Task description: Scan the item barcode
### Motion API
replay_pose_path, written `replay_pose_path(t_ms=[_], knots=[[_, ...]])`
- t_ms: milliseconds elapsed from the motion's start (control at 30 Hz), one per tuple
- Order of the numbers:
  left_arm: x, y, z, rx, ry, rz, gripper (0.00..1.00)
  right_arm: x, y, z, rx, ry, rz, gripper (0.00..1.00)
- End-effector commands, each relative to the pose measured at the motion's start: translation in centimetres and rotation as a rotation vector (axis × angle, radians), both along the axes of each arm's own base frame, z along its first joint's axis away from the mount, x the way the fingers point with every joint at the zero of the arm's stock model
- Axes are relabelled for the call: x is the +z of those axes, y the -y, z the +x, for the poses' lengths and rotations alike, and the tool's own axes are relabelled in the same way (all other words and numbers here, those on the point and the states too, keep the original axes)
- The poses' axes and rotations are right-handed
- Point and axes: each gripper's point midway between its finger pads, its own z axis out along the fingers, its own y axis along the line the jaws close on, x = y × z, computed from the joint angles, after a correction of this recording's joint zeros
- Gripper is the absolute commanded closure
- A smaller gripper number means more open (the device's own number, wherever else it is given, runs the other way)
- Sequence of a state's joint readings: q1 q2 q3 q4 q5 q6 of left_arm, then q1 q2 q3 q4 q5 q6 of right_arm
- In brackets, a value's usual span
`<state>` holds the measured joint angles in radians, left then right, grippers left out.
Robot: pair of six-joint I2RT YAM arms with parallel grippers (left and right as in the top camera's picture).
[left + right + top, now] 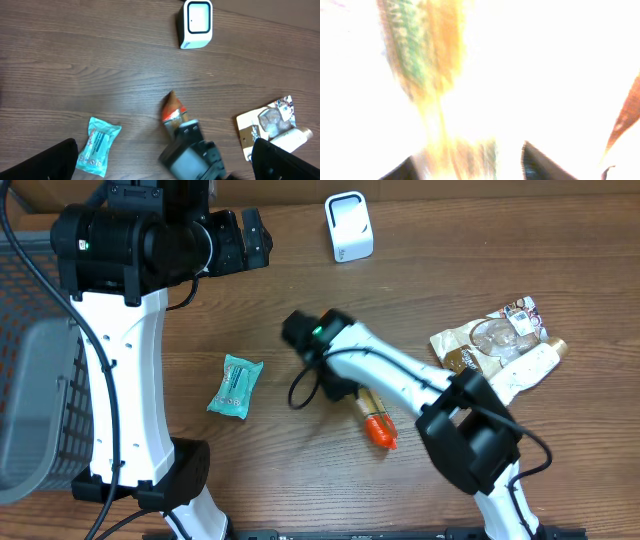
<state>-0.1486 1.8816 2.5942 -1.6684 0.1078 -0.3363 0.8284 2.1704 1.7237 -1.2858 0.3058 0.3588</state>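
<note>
Orange-tipped packet (378, 423) lies on the table (480, 260), partly beneath the right gripper (470, 167). That gripper's wrist view is washed out, so whether it grips anything cannot be told. The left gripper (255, 238) is spread wide and empty. The white scanner (348, 227) stands well apart.

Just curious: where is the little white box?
Overhead view: the white box stands near the table's far edge, slightly right of centre, beyond the orange packet.
</note>
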Motion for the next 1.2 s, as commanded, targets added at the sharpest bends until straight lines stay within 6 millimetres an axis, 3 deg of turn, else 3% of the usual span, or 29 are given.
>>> replay_pose_path(t_ms=[0,167,367,500,700,900,1033,1167], knots=[[-0.1,0.0,0.3,-0.01,0.005,0.014,0.01,0.7,0.8,0.5,-0.007,0.068,-0.066,0.05],[-0.1,0.0,0.3,-0.01,0.005,0.014,0.01,0.5,2.0,-0.1,-0.054,-0.014,-0.051,0.03],[-0.1,0.0,0.3,-0.01,0.005,0.014,0.01,-0.4,-0.5,-1.3,-0.027,-0.162,0.132,0.07],[-0.1,0.0,0.3,-0.01,0.005,0.014,0.0,-0.6,-1.6,-1.7,0.022,-0.157,0.148,0.08],[-0.1,0.0,0.3,-0.01,0.005,0.014,0.0,-2.3,-1.8,-1.4,0.095,-0.094,0.102,0.12],[-0.1,0.0,0.3,-0.011,0.005,0.014,0.0,-3.5,0.0,-1.0,0.158,0.001,-0.036,0.19],[-0.1,0.0,0.3,-0.011,0.005,0.015,0.0,-4.2,1.2,-0.5,0.169,0.058,-0.101,0.36],[-0.1,0.0,0.3,-0.011,0.005,0.014,0.01,-4.5,1.3,-0.6,0.169,0.055,-0.1,0.64]])
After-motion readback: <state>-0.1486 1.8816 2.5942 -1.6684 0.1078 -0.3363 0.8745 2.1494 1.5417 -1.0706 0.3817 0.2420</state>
